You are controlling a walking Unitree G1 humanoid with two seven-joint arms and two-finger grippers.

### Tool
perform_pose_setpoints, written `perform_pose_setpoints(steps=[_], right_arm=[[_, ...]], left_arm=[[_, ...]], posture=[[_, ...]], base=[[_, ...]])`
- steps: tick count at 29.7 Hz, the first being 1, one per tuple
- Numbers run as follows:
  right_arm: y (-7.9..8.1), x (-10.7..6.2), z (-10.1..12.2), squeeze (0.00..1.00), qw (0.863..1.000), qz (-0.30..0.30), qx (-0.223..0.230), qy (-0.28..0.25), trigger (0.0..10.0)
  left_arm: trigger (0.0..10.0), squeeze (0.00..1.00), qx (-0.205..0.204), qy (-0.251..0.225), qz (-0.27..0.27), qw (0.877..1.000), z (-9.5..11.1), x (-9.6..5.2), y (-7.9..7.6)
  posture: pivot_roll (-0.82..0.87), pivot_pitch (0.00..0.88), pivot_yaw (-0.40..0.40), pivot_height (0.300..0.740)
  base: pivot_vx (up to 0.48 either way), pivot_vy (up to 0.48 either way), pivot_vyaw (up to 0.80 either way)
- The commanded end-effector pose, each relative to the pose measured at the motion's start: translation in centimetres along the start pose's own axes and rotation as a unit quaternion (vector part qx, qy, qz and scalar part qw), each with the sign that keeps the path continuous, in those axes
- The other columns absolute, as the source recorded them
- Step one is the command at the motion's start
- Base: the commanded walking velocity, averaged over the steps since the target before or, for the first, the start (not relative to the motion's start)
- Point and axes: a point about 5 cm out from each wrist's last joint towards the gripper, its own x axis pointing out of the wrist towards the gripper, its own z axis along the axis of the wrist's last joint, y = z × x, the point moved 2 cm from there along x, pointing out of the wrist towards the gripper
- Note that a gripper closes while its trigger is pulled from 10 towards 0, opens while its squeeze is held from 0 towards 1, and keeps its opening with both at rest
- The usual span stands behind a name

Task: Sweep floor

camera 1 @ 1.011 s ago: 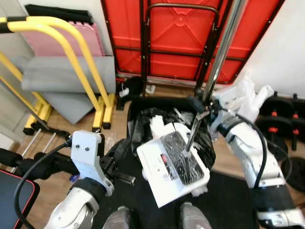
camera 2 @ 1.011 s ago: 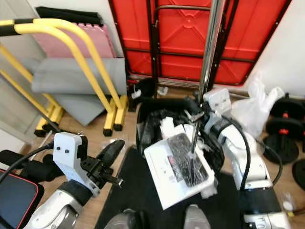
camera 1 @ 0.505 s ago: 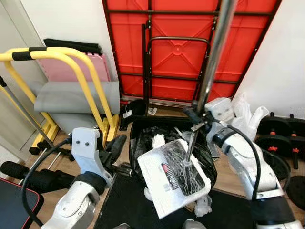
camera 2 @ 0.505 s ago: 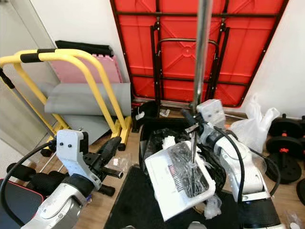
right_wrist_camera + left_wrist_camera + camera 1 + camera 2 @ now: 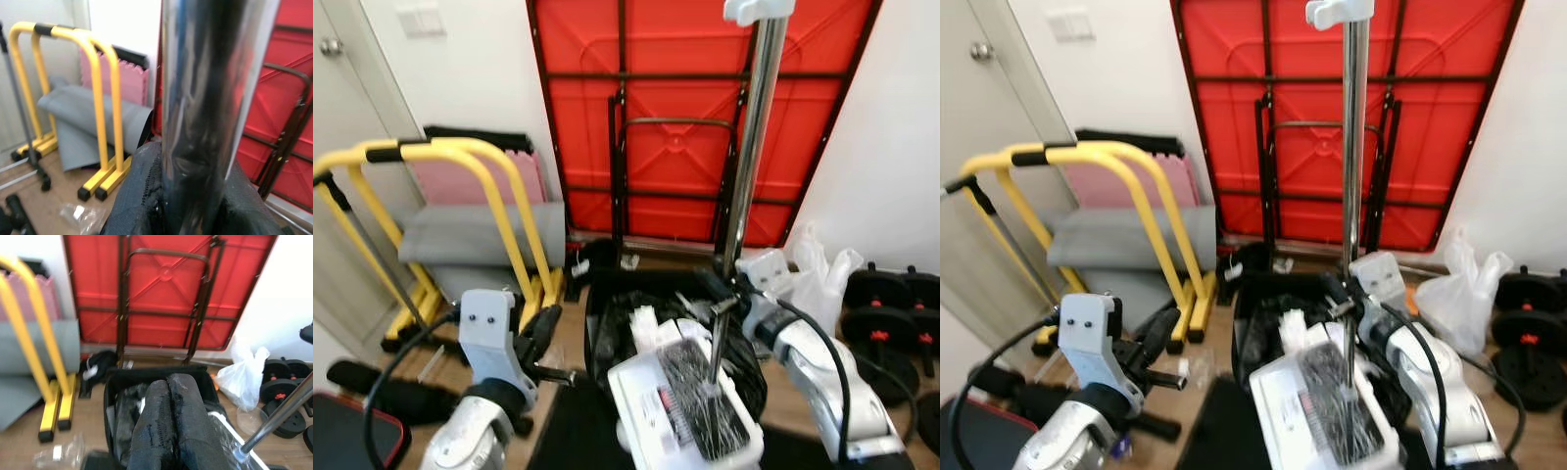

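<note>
My right gripper [image 5: 721, 297] is shut on the chrome pole [image 5: 750, 147] of a white dustpan [image 5: 690, 419]. The pole stands nearly upright, with a white cap at its top. The pan, with a dark inside under clear plastic wrap, hangs over the near edge of a black bin [image 5: 636, 278] lined with a black bag and holding white scraps. In the right wrist view the black fingers [image 5: 142, 196] wrap the pole [image 5: 205, 98]. My left gripper [image 5: 544, 331] is shut and holds nothing, just left of the bin. It points at the bin [image 5: 112, 377] in the left wrist view, fingers [image 5: 156, 431] pressed together.
A folded red table [image 5: 675, 117] leans on the wall behind the bin. Yellow bars [image 5: 499, 196], a grey mat [image 5: 470, 230] and pink foam stand at the left, by a door [image 5: 333, 147]. A white plastic bag [image 5: 818, 279] and dumbbells [image 5: 891, 313] lie at the right.
The head view has tilted up, showing more wall and the pole's top. The pole stands more upright and the pan sits flatter. Both grippers keep their hold and state.
</note>
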Motion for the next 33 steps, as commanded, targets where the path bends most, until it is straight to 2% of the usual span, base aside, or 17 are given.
perform_pose_setpoints(steps=[1, 10, 18, 24, 33], right_arm=[[0.1, 0.2, 1.3, 0.0, 1.0, -0.005, -0.011, -0.029, 10.0], [0.0, 0.3, 1.1, 0.0, 1.0, -0.014, -0.01, -0.022, 10.0], [-0.4, 0.7, 1.1, 0.0, 0.999, -0.028, 0.005, -0.017, 10.0], [-1.1, 1.3, 1.7, 0.0, 0.999, -0.045, 0.0, -0.027, 10.0], [-1.2, 1.6, 1.7, 0.0, 0.998, -0.05, -0.003, -0.028, 10.0]], left_arm=[[10.0, 0.0, 0.01, 0.005, -0.016, 1.0, -0.3, 0.2, -0.1], [10.0, 0.0, 0.001, 0.003, -0.017, 1.0, -0.3, 0.1, -0.1], [10.0, 0.0, -0.01, 0.007, -0.019, 1.0, -0.3, 0.2, 0.0], [10.0, 0.0, -0.011, 0.01, -0.024, 1.0, -0.3, 0.7, 0.1], [10.0, 0.0, -0.009, 0.01, -0.016, 1.0, -0.3, 0.9, 0.4]], posture=[[-0.12, 0.0, 0.034, 0.74], [-0.12, 0.0, 0.033, 0.74], [-0.12, 0.0, 0.033, 0.74], [-0.11, 0.0, 0.034, 0.74], [-0.11, 0.0, 0.031, 0.74]], base=[[0.0, 0.0, 0.0], [0.0, 0.0, 0.0], [0.0, 0.0, -0.8], [0.0, 0.0, -0.8], [0.0, 0.0, -0.8]])
